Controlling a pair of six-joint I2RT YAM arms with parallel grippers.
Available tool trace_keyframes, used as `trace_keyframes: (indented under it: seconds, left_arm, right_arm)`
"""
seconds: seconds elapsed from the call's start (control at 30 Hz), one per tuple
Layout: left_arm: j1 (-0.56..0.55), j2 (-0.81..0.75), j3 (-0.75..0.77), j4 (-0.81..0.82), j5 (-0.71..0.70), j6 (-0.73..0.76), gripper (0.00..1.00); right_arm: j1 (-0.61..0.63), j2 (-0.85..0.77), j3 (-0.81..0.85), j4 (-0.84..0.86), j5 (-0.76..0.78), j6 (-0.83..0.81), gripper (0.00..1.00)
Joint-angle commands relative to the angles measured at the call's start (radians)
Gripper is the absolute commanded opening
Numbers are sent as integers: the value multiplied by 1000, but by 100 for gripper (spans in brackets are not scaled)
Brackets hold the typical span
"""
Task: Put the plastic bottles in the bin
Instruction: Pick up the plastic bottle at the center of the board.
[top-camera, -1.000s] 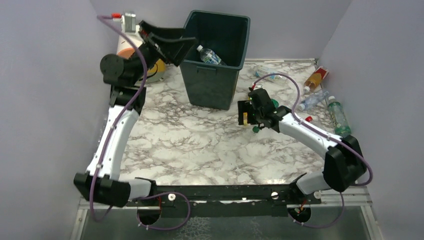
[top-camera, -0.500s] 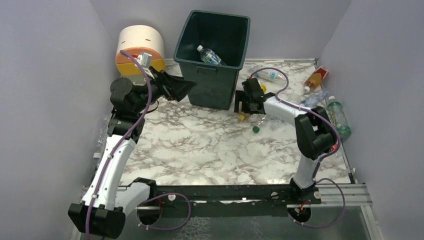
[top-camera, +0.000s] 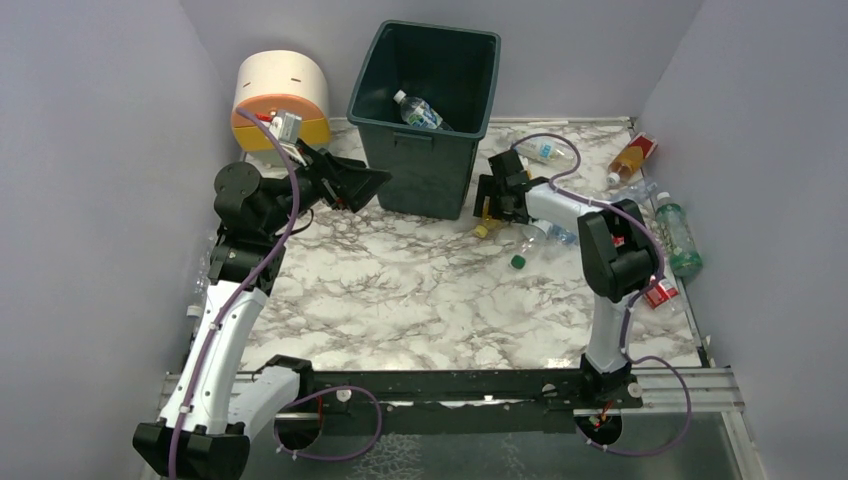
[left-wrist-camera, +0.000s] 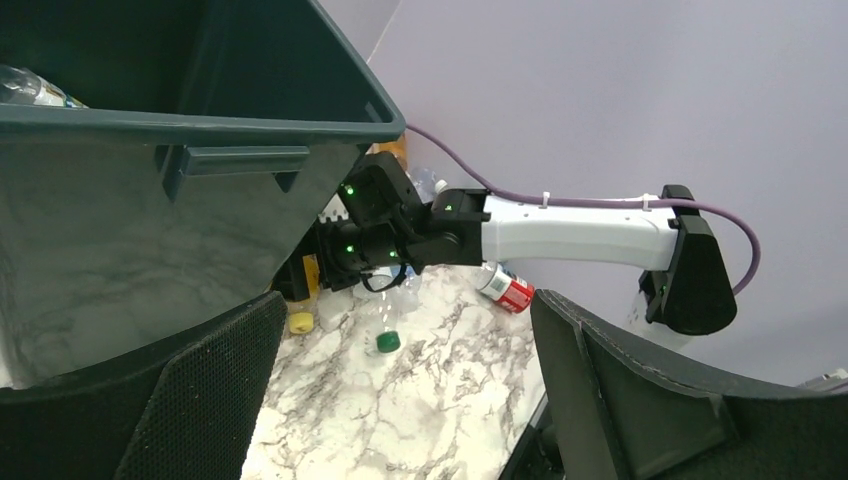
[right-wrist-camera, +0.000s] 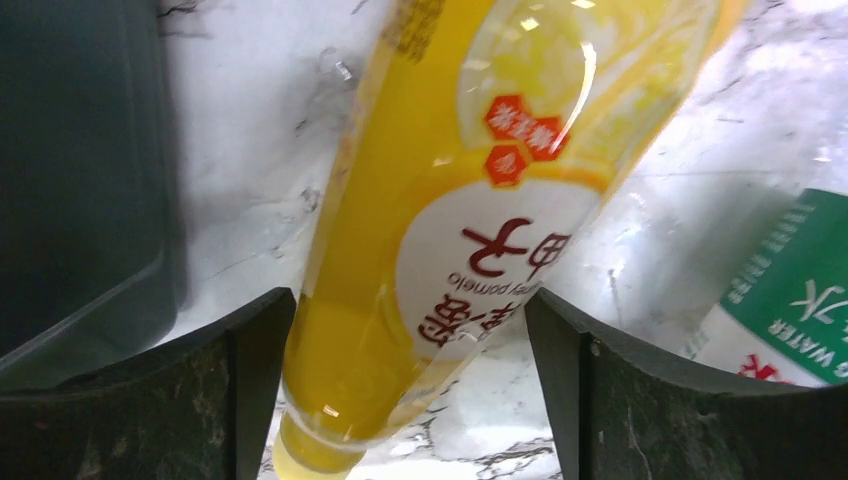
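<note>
The dark green bin (top-camera: 417, 175) stands at the back centre with a clear bottle (top-camera: 418, 110) inside. My right gripper (top-camera: 489, 207) is open and straddles a yellow bottle (right-wrist-camera: 440, 230) lying on the table just right of the bin; the bottle also shows in the top view (top-camera: 484, 224). My left gripper (top-camera: 370, 183) is open and empty, low beside the bin's left front corner. A clear bottle with a green cap (top-camera: 528, 250) lies near the right gripper. Several more bottles lie at the right: clear (top-camera: 545, 150), orange (top-camera: 630, 158), green (top-camera: 676, 235), red-labelled (top-camera: 660, 293).
A rounded cream, orange and yellow drawer unit (top-camera: 281, 95) stands at the back left. The bin wall (left-wrist-camera: 130, 220) is close on the right of my left gripper (left-wrist-camera: 400, 400). Grey walls close in the table on three sides. A green-labelled bottle (right-wrist-camera: 790, 300) lies beside the yellow one.
My left arm came down from above the bin to its left front side, open. My right arm swung back toward the bin and set its open fingers around the yellow bottle.
</note>
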Motion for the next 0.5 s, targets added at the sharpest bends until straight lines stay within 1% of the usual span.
trace_keyframes:
  seconds: [0.0, 0.1, 0.2, 0.23, 0.27, 0.33, 0.37, 0.47]
  left_arm:
    - [-3, -17, 10, -7, 37, 13, 99]
    - [-4, -18, 3, -2, 38, 5, 99]
    - [-3, -20, -10, 14, 41, -10, 99]
    - [-3, -20, -14, 18, 42, -13, 99]
    - [-3, -19, -15, 18, 43, -15, 99]
    - [-3, -15, -16, 18, 45, -17, 99]
    - [-3, -14, -17, 17, 46, -17, 99]
    - [-3, -7, -18, 15, 54, -18, 99]
  right_arm:
    - [-26, 1, -18, -14, 29, 10, 86]
    - [-37, -41, -71, 6, 36, 17, 86]
    - [-56, -51, -86, 16, 25, 16, 86]
    - [-59, -46, -81, 15, 22, 13, 85]
    - [-61, -41, -78, 11, 20, 10, 80]
    - [-62, -43, -83, 16, 14, 5, 67]
    - [-62, -46, -89, 20, 12, 2, 56]
    - [-62, -65, -114, 41, 3, -10, 35]
